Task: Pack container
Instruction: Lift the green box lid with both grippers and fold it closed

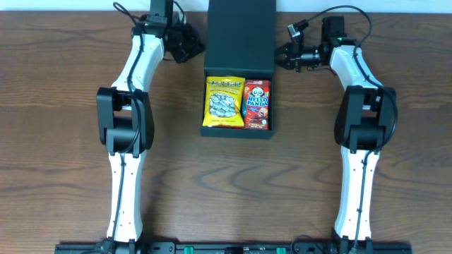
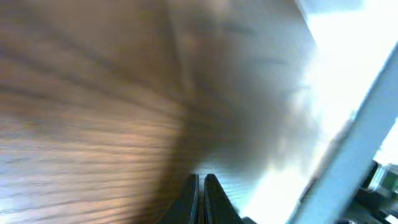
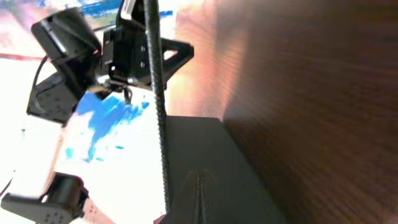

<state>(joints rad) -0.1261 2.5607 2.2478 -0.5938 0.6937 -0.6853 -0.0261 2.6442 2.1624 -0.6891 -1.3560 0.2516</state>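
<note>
The dark teal-green matte square container (image 1: 240, 35) sits at the far middle of the brown wooden surface (image 1: 63, 141) between my arms, its hinged lid flap lying open behind it. Inside, a yellow snack bag (image 1: 224, 102) and a red Hello Panda carton (image 1: 257, 104) lie side by side, filling it. My left gripper (image 2: 200, 198) and right gripper (image 3: 199, 198) are both pressed together and empty, one on each side of the lid; I judge the filling done, with only shutting the flap left.

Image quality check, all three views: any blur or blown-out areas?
Overhead: sharp and evenly lit, print on the Hello Panda box legible. Left wrist: badly blurred, table grain smeared, right side blown out white. Right wrist: left side overexposed, container dark but distinct, wood grain at right soft.
</note>
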